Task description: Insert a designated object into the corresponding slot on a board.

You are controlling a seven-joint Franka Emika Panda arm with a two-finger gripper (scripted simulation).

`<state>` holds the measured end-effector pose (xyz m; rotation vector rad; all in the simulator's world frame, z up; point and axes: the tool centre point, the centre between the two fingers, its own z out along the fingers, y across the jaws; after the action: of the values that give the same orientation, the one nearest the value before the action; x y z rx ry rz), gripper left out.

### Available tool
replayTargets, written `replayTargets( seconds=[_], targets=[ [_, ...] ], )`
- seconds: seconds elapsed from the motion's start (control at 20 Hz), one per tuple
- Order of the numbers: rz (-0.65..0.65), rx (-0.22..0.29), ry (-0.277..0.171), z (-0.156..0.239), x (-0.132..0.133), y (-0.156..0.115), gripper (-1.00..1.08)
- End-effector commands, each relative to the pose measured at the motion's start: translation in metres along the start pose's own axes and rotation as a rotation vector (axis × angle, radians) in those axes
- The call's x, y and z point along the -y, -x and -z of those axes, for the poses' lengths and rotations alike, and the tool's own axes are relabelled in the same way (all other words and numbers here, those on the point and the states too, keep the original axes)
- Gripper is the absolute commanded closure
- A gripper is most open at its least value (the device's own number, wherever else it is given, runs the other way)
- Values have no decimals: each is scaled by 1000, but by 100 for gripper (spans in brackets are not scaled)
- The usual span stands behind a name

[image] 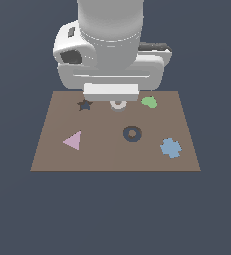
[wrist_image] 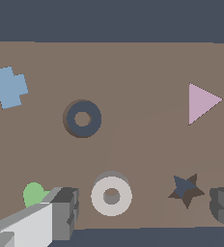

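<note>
One ring (wrist_image: 111, 195) lies flat on the board (image: 107, 154) near its far edge, between the star recess (wrist_image: 185, 189) and the green blob (wrist_image: 33, 193), so nothing is inserted yet. The slot (image: 133, 133) sits empty nearer the board's middle, well apart from the ring. The gripper (wrist_image: 144, 207) hangs low over the ring with its jaws spread wide, one finger beside the blob and the other past the star, and holds nothing. The ring lies between the fingers but closer to the blob-side one, not centred. Judging from this, the grasp, the carry to the slot and the insertion all remain.
</note>
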<state>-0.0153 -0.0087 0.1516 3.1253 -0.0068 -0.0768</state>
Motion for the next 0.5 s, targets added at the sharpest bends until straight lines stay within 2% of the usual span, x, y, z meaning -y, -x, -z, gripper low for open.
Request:
replayTargets(
  seconds=[0.0,0.45],
  targets=[
    [0,0,0,0,0,0,-92],
    [68,-6,0,-12,5,7,-92]
  ],
)
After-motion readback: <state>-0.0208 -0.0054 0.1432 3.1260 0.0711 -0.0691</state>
